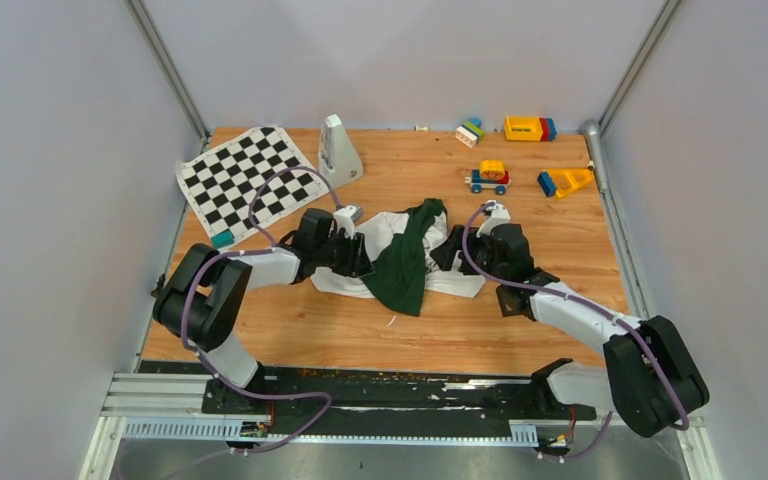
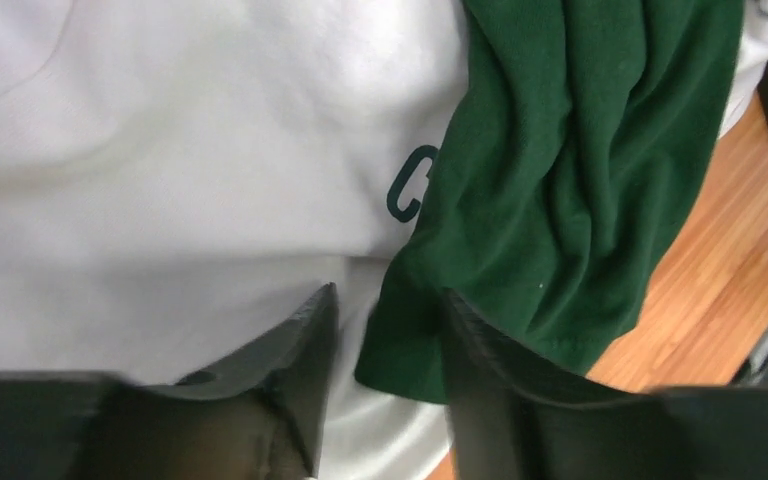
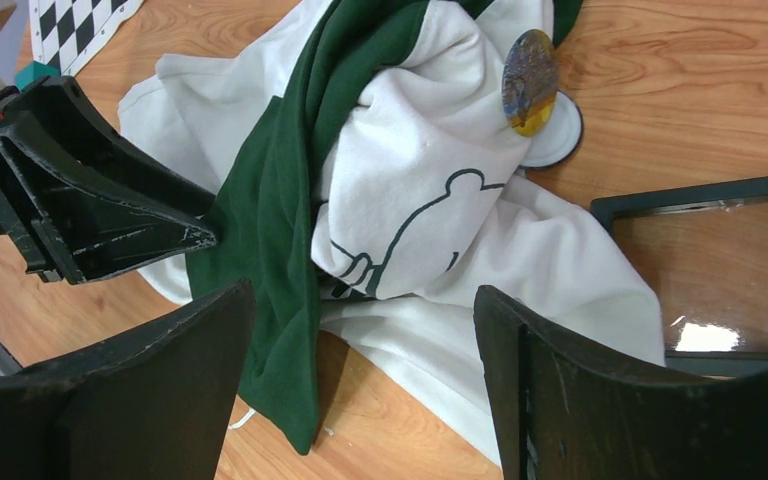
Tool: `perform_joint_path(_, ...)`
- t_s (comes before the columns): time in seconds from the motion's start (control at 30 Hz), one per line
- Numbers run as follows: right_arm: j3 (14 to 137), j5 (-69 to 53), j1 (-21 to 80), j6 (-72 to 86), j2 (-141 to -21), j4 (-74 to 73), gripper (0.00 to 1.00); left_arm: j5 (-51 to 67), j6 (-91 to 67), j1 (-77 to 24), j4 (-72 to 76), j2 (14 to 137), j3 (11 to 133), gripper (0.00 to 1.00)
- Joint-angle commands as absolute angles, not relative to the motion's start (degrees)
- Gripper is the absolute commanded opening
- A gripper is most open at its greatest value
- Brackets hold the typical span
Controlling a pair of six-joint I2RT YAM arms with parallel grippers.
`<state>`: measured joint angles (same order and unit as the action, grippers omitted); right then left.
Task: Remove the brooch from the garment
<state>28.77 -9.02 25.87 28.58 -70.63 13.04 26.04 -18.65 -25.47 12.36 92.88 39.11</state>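
The brooch [image 3: 529,82], a small round gold-and-bluish badge, is sitting on the bunched white chest of the garment [image 3: 430,200], near the black tray [image 3: 660,205]. It is looking light and stiff, the cloth soft and likely to lift with it, so its rim is offering the best pinch. The right gripper [image 3: 362,295] is hovering wide open and empty. The left gripper [image 2: 390,293] is standing part-open astride the green sleeve hem.

arms [image 1: 260,268]: white links, black joints | cables [image 1: 251,210]: purple, looped along each arm | fingers [image 3: 120,220]: black, wedge-shaped, white scuffs on edges | base [image 1: 400,385]: black plate on aluminium rail
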Motion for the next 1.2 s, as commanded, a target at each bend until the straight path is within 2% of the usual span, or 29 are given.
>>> perform_joint_path(0.0,30.6,-5.4,26.2,27.4,-68.6,13.6,0.81,28.9,-15.4,-26.9,7.8,95.4,43.4,0.31)
perform_joint_path(0.03,30.6,-4.8,26.2,27.4,-68.5,13.4,0.81,29.7,-15.2,-27.0,7.8,95.5,43.8,0.23)
perform_joint_path(0.07,30.6,-4.1,26.2,27.5,-68.5,13.1,0.81,31.1,-15.3,-27.0,7.8,95.0,43.8,0.1)
perform_joint_path(0.13,30.9,-2.3,26.2,27.5,-68.7,12.2,0.81,32.2,-15.3,-27.0,8.3,93.0,43.5,0.0)
perform_joint_path(0.3,31.6,2.3,26.1,27.1,-69.7,10.7,0.82,32.8,-17.3,-26.9,8.3,83.6,42.1,0.0)
perform_joint_path(0.47,32.4,1.1,25.9,26.6,-71.0,10.7,0.82,30.5,-20.5,-26.6,-6.4,77.1,49.5,0.0)
perform_joint_path(0.7,33.1,-2.9,26.0,25.3,-73.5,11.4,0.84,21.3,-20.7,-24.4,-23.5,68.2,59.5,0.0)
perform_joint_path(0.83,34.1,-4.0,26.0,25.1,-75.1,10.7,0.84,19.6,-20.1,-24.3,-29.5,68.2,62.8,0.0)
perform_joint_path(1.03,33.2,-10.3,26.4,28.3,-74.9,10.3,0.87,19.5,-20.1,-24.0,-30.4,69.8,61.7,0.0)
perform_joint_path(1.17,34.1,-10.1,30.0,30.3,-74.1,4.0,0.79,16.0,-18.7,-23.9,-32.3,69.9,60.0,0.03)
